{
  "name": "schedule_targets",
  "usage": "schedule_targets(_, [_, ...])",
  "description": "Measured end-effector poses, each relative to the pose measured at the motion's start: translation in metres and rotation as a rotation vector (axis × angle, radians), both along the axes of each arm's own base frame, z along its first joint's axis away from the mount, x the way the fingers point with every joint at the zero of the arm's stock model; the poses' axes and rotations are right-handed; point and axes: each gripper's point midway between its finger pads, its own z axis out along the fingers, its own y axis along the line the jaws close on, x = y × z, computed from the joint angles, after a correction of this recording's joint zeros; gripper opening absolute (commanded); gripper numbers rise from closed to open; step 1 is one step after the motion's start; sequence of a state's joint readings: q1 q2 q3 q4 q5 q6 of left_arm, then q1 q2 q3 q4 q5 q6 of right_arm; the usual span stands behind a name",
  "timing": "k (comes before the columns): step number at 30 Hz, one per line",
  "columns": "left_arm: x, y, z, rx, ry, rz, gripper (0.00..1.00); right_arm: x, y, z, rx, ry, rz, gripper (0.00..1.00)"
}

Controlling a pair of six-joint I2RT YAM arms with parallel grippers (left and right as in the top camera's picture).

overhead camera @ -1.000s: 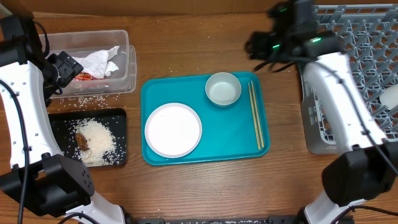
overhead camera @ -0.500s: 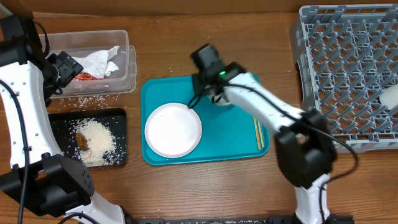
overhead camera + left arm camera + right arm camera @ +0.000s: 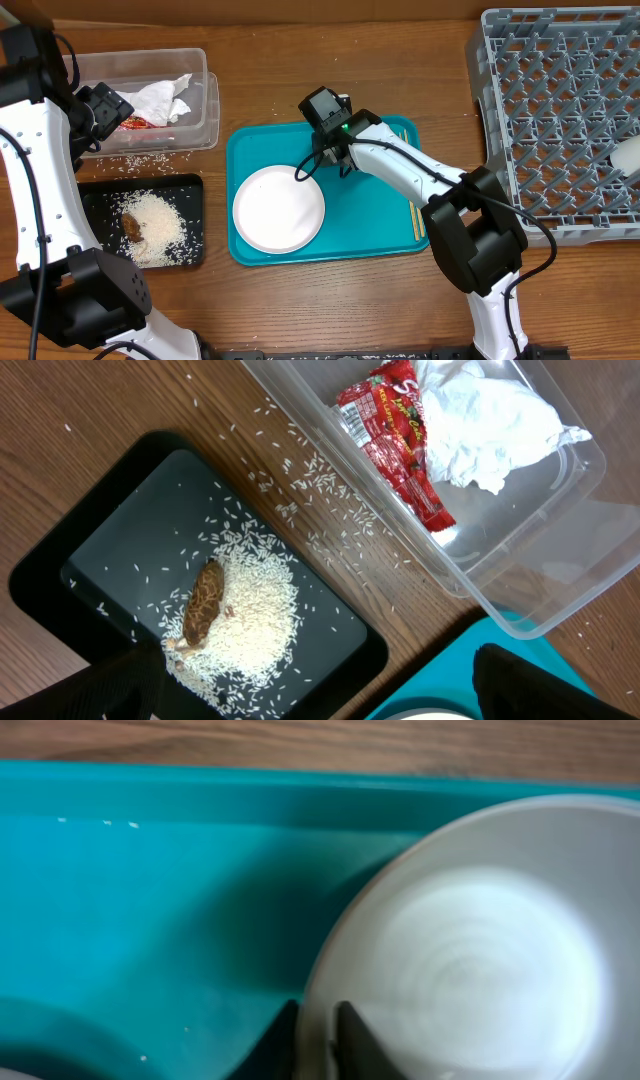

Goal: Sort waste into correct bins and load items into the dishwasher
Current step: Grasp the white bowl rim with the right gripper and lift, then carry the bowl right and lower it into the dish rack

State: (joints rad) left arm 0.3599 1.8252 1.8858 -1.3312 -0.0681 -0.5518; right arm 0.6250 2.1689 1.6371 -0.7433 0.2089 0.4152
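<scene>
Now, right gripper (image 3: 318, 1032): lowered over the far side of the teal tray (image 3: 370, 225); its dark fingertips are seen astride the rim of the small bowl (image 3: 470, 950), one inside and one outside, pinched onto it.
small bowl: round, smooth and glossy off-white, with faint concentric rings inside; seated on the teal tray near its back wall (in the overhead view it is hidden under the arm).
teal tray: rounded rectangle of smooth plastic with a raised lip.
round white plate (image 3: 278, 208): flat and matte, laid on the half of the tray nearer the black tray (image 3: 60, 575).
chopsticks (image 3: 418, 215): a thin pale wooden pair, laid along the tray's opposite side and partly crossed by the arm.
left gripper (image 3: 320, 670): held above the clear tub (image 3: 205, 110) and black tray; jaws spread wide, nothing between them.
clear tub: transparent rectangular plastic with rounded corners; a crumpled white napkin (image 3: 480, 420) and a shiny red wrapper (image 3: 400, 445) lie inside.
black tray: flat and glossy; a mound of rice (image 3: 250, 620) is heaped on it, with a ridged brown lump (image 3: 205, 605) touching it.
loose grains (image 3: 320, 510): scattered on the wood-grain table (image 3: 300, 60) between tub and black tray.
dish rack (image 3: 560, 100): grey plastic with a grid of upright pegs; a white rounded item (image 3: 628, 155) sits at its outer edge.
</scene>
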Motion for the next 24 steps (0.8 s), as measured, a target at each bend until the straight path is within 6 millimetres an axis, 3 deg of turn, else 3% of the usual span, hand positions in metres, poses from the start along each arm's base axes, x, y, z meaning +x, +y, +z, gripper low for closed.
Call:
schedule_targets(3, [0.0, 0.0, 0.0, 0.0, 0.0, 0.0, 1.0, -0.003, -0.003, 0.006, -0.021, 0.018, -0.002, 0.04])
schedule_targets(6, [0.0, 0.0, 0.0, 0.0, 0.0, 0.0, 1.0, 0.003, -0.001, 0.026, -0.017, 0.014, -0.005, 0.04])
schedule_targets(11, [0.0, 0.0, 0.0, 0.0, 0.0, 0.0, 1.0, 0.025, -0.001, 0.087, 0.011, -0.05, -0.033, 0.04])
schedule_targets(14, [0.0, 0.0, 0.0, 0.0, 0.0, 0.0, 1.0, 0.051, -0.025, 0.137, 0.038, -0.125, -0.098, 0.04])
schedule_targets(16, [0.0, 0.0, 0.0, 0.0, 0.0, 0.0, 1.0, 0.073, -0.057, 0.174, 0.064, -0.192, -0.169, 0.04])
schedule_targets(18, [0.0, 0.0, 0.0, 0.0, 0.0, 0.0, 1.0, 0.096, -0.106, 0.211, 0.088, -0.27, -0.266, 0.04])
schedule_targets(21, [0.0, 0.0, 0.0, 0.0, 0.0, 0.0, 1.0, 0.123, -0.208, 0.259, 0.111, -0.391, -0.427, 0.04])
schedule_targets(24, [0.0, 0.0, 0.0, 0.0, 0.0, 0.0, 1.0, 0.132, -0.3, 0.281, 0.137, -0.461, -0.527, 0.04])
